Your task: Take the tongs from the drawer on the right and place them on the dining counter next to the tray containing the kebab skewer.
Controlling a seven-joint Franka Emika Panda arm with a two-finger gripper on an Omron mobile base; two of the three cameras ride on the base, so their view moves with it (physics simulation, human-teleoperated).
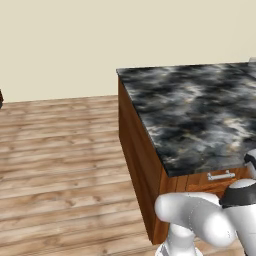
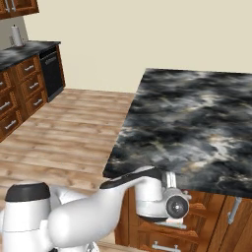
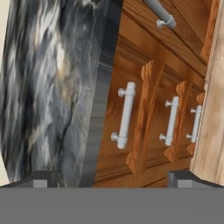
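While the arm hangs low in front of the dining counter, you have its black marbled slab filling the upper right of both base views, with the reddish-brown wooden base below it. The gripper points at the counter's drawer fronts; its two dark fingertips stand wide apart at the bottom of the hand view with nothing between them, so the jaws are spread and empty.

Just past the fingertips, below the slab's edge, you see a row of three drawer fronts, each with a white bar handle: the nearest handle, a second handle beyond it, and a third handle partly cut by a pale wooden panel at the frame's edge. A grey handle on another front is cut off at the top. All these fronts look shut, and you cannot tell from here which is the drawer on the right.

In the right base view, the robot's wrist sits in front of the slab's front edge, hiding part of the drawers there. A white drawer handle shows under the slab in the left base view, beside the arm's elbow.

Away from the counter, across the wooden floor, you have a run of kitchen cabinets with a dark dishwasher and a paper towel roll, blurred and small.
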